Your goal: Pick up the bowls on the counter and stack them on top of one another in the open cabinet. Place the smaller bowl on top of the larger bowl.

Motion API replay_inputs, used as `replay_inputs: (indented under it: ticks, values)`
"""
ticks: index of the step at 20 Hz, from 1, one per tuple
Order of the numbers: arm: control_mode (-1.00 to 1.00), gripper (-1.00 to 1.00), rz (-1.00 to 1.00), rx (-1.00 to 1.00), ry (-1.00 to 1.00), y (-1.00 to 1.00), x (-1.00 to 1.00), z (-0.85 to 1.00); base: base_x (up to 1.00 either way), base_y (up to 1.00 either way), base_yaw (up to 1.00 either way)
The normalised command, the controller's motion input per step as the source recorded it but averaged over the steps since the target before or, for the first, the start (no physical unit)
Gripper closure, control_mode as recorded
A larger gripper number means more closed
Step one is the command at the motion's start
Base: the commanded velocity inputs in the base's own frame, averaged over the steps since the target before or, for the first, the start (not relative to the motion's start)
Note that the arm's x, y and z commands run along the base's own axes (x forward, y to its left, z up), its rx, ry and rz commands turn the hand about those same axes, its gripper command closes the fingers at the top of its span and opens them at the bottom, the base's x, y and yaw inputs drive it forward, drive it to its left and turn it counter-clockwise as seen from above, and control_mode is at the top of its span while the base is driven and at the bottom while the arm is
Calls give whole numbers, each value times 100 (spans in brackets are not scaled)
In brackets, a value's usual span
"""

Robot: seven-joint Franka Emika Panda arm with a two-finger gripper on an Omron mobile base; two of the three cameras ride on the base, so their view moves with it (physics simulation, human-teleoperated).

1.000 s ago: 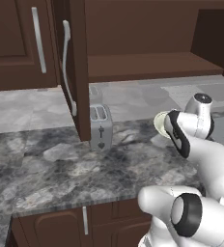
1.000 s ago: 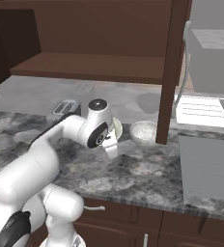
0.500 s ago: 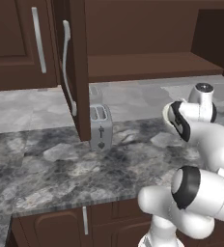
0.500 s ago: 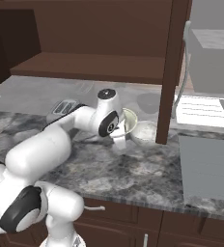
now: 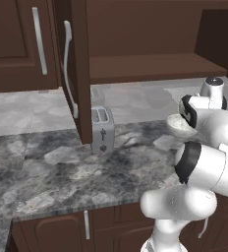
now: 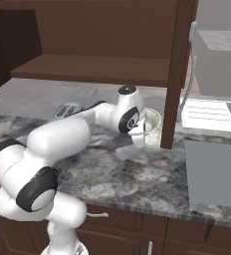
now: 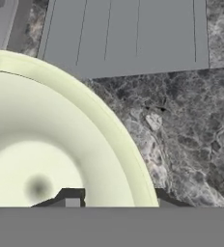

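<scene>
My gripper point(image 6: 139, 133) is shut on the rim of the larger bowl point(image 6: 152, 123), a deep round bowl that hangs tilted just above the counter point(image 6: 117, 174). One fingertip point(image 7: 71, 198) sits inside the bowl point(image 7: 51, 144), whose inside is pale yellow-green; the other is outside the rim. From the left, the smaller bowl's point(image 5: 179, 126) outside looks mottled grey-white beside my wrist. The open cabinet's shelf point(image 6: 92, 67) lies above and to the left of the bowl. The smaller bowl is on the counter.
The cabinet's open door point(image 5: 77, 69) with its long silver handle stands left of the shelf point(image 5: 150, 66). A silver toaster point(image 5: 102, 129) sits below it on the counter point(image 5: 62, 172). A brown upright point(image 6: 178, 74) stands close right of the bowl. A grey appliance point(image 6: 212, 169) lies further right.
The gripper has carried the bowl up off the counter and to the right, toward the brown upright, tilting it. The arm has stretched forward with it.
</scene>
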Motion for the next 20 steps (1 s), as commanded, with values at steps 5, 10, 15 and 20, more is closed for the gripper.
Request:
replay_inputs:
  ticks: [5, 10, 15, 20]
  values:
    - [-100, 100, 0, 1, -1, -12, 0, -8, 0, 0, 0]
    - [-100, 100, 0, 14, 0, -20, 1, -6, 0, 0, 0]
    - [-100, 100, 0, 17, 0, -6, 9, -2, 0, 0, 0]
    - [-100, 100, 0, 2, -1, 0, 8, 0, 0, 0, 0]
